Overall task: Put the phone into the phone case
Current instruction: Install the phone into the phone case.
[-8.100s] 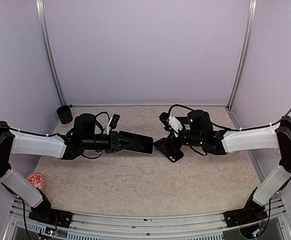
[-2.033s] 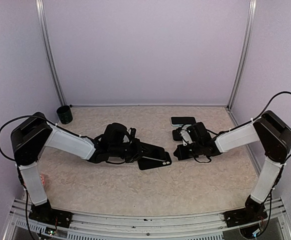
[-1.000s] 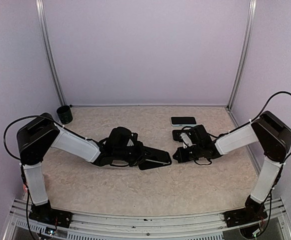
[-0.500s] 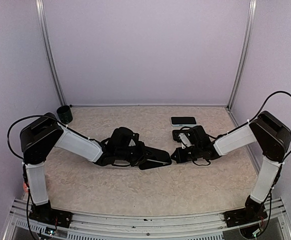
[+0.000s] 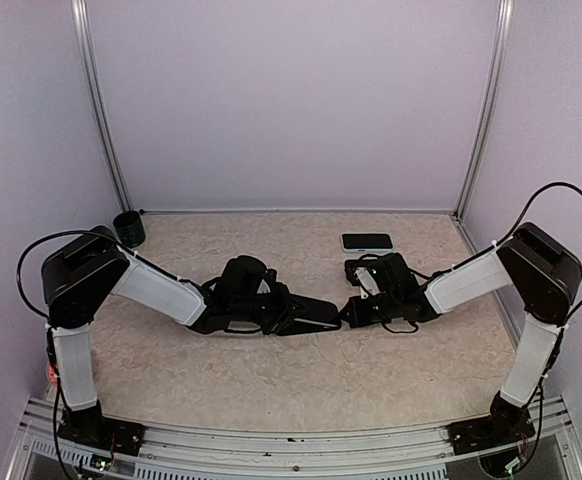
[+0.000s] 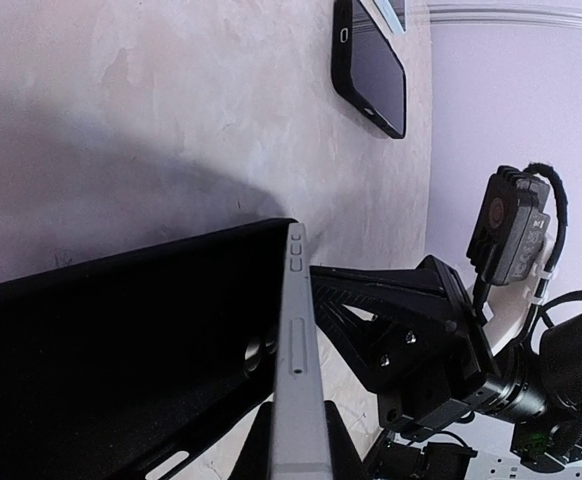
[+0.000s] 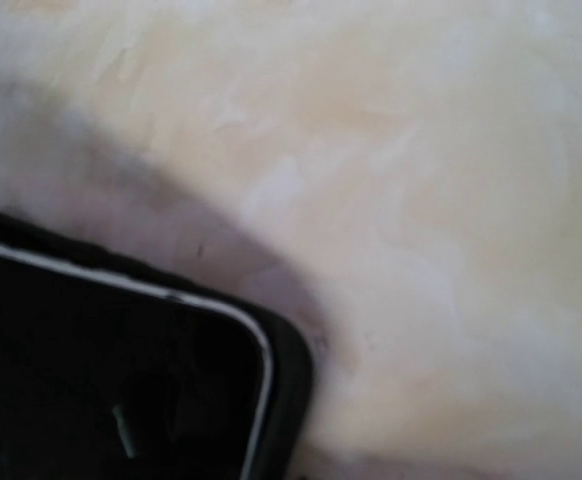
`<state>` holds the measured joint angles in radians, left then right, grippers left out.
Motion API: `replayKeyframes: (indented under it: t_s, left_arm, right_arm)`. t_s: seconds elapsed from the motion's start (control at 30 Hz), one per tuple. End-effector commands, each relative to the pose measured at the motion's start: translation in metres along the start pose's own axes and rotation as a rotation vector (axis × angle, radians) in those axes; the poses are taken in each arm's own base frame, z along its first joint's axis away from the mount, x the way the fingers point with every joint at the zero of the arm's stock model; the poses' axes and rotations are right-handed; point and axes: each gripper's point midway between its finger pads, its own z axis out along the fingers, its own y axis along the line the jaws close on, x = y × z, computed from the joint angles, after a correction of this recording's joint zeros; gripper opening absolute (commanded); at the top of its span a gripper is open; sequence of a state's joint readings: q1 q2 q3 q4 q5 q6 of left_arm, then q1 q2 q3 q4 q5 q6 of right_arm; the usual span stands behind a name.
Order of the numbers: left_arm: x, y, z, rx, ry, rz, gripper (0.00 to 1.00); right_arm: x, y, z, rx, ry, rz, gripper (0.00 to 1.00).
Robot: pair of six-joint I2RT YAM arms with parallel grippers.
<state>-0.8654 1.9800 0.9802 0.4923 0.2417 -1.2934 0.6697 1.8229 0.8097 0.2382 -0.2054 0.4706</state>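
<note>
— Where was the phone (image 6: 296, 400) just then?

— Partly home in the case (image 6: 121, 340), low over the middle of the table (image 5: 271, 390). The left gripper (image 5: 289, 316) was clamped on the phone and held it tilted towards its edge. The phone's silver side showed along one rim.

— And the right gripper (image 5: 355, 311)?

— Its fingers were pinched together and held nothing. Its tip was at the free end of the case, touching it as far as I could judge.

— So how should the seating have gone?

— I'd say a square push with the closed tip on whichever corner sat unseated, with the left clamp firm so the phone could not swing. A slanted push would likely have levered the phone back out.

— What had changed?

— About eight seconds before, the left gripper held the phone up in the air with its broad face showing, and the right gripper stood apart from it, at the case. That gap had closed.
</note>
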Motion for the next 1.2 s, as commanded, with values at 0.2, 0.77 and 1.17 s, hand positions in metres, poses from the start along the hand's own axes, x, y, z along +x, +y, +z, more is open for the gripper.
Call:
replayKeyframes:
  t_s: [0.2,0.77,1.17]
  left_arm:
    - [0.013,0.015,0.008,-0.024,0.07,-0.075,0.0]
    - [0.047,0.049,0.013,-0.109,0.255,-0.175,0.0]
    - [0.051,0.057,0.025,-0.107,0.291,-0.12,0.0]
  right_arm:
    - [0.022,0.009,0.004,-0.013,0.055,-0.014,0.0]
    - [0.01,0.01,0.003,-0.003,0.028,-0.056,0.0]
    - [0.009,0.042,0.003,-0.143,0.029,-0.141,0.0]
